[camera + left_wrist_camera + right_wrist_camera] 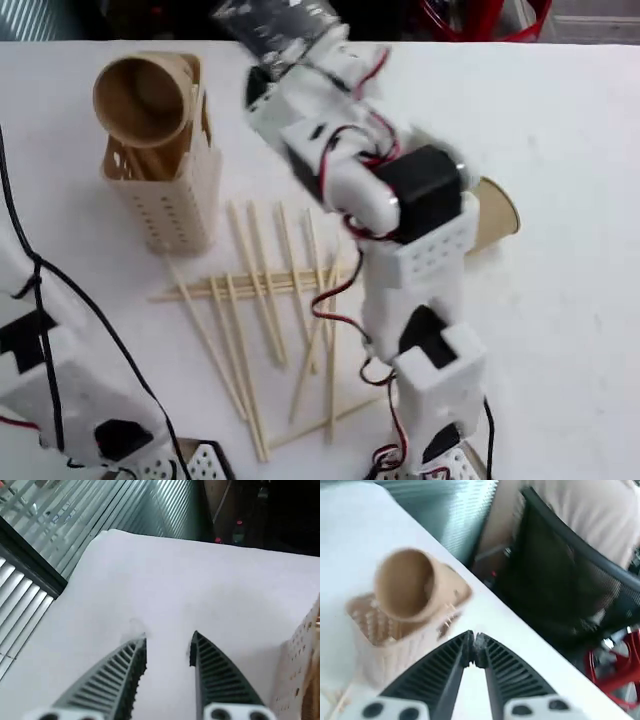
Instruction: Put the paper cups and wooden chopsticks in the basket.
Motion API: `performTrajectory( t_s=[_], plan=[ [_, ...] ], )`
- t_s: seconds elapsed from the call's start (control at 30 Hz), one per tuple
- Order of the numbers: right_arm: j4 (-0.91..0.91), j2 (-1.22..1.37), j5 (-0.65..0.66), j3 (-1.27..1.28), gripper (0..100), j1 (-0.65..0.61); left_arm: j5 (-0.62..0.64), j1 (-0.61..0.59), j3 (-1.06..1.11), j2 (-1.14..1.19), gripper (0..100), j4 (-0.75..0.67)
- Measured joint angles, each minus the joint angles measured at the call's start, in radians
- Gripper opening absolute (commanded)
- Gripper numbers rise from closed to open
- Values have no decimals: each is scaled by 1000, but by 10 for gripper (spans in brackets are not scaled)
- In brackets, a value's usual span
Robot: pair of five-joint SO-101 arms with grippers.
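High view alone: we see the pale wooden chopsticks [265, 295] lying loose across the middle of the white table [570, 130], crossing one another. A second paper cup [497, 215] lies on its side at the right, partly hidden behind the white right arm [400, 225]. The left arm [70, 400] sits at the near left.
Left wrist view alone: we see grey window blinds [60, 525] past the table's edge. A strip of the tall tan perforated basket [300, 665] shows at the side of the frame.
Right wrist view alone: we see a black mesh chair [560, 590] beyond the table's far edge.
Basket: it stands upright at the far left of the table [175, 200].
In the basket: a brown paper cup [145, 98] rests tilted in the top, its open mouth turned up and outward, and we see nothing inside it. A few thin wooden sticks show in the basket beneath the cup.
Outside the basket: the scattered chopsticks and the second paper cup both lie on the tabletop.
Left gripper [167, 647]: its jaws are parted with nothing between them, over bare table near the basket.
Right gripper [475, 647]: its fingertips touch and grip nothing. It is near the basket's top and the cup [407, 587], towards the far edge.
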Motion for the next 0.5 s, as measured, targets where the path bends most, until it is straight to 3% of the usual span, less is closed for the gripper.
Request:
performTrajectory(
  t_s=[0.2, 0.37, 0.5],
  plan=[
    [2, -299, 0, 445, 17, 112, -72, 114, 253, -264, 161, 0],
    [-6, -634, 60, 942, 17, 250, -127, 232, 532, -508, 236, 0],
    [-117, -898, 117, 1343, 17, 373, -130, 311, 646, -563, 241, -5]
  ],
)
